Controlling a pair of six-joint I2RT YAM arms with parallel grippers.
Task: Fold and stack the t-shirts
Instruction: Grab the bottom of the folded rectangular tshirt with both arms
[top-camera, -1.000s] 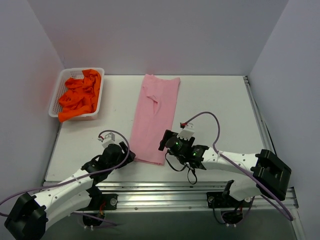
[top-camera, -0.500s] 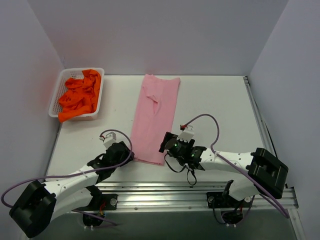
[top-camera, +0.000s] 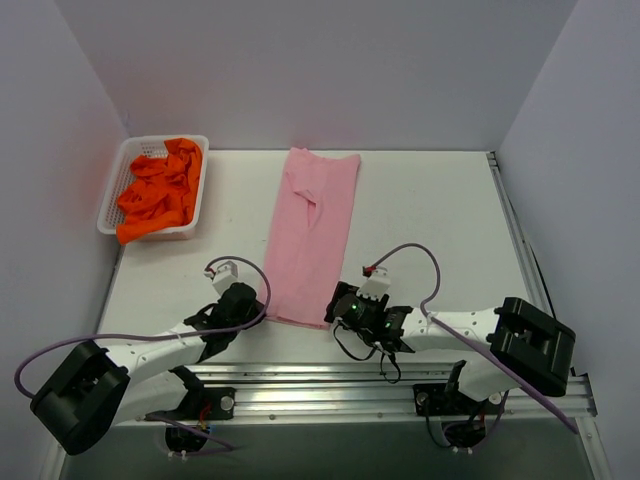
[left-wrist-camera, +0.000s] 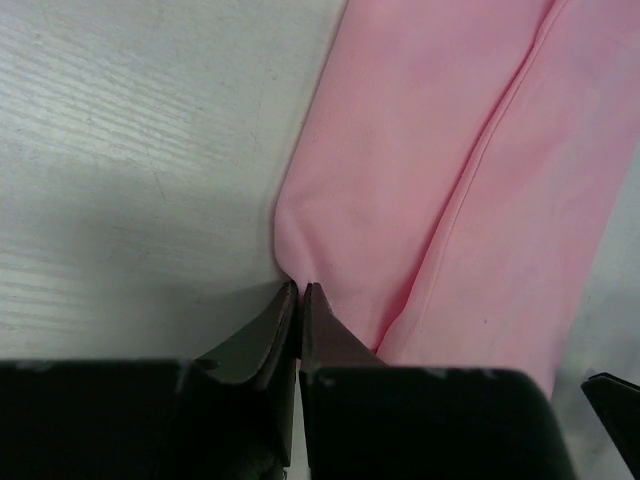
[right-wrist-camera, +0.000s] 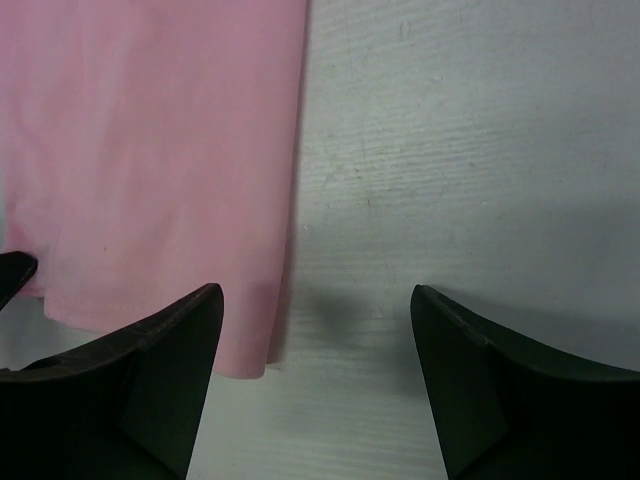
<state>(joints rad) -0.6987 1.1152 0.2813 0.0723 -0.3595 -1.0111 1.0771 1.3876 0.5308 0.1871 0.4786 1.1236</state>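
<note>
A long, narrow folded light pink t-shirt (top-camera: 308, 235) lies in the middle of the white table (top-camera: 440, 220), running from the back toward the arms. My left gripper (top-camera: 262, 307) is at its near left corner; in the left wrist view the gripper (left-wrist-camera: 298, 288) is shut, pinching the edge of the pink t-shirt (left-wrist-camera: 440, 150). My right gripper (top-camera: 333, 312) is at the near right corner. In the right wrist view it (right-wrist-camera: 316, 292) stands open and low, one finger over the pink t-shirt (right-wrist-camera: 150, 150), the other over bare table. Several orange t-shirts (top-camera: 160, 188) lie crumpled in a basket.
The white mesh basket (top-camera: 111, 196) stands at the back left corner of the table. Grey walls close in the left, back and right sides. The table's metal front rail (top-camera: 330, 385) runs just on the near side of both grippers.
My left gripper slid forward to the shirt's near left corner and shut on its edge. My right gripper moved down and nearer to the near right corner, its jaws narrowing a little.
</note>
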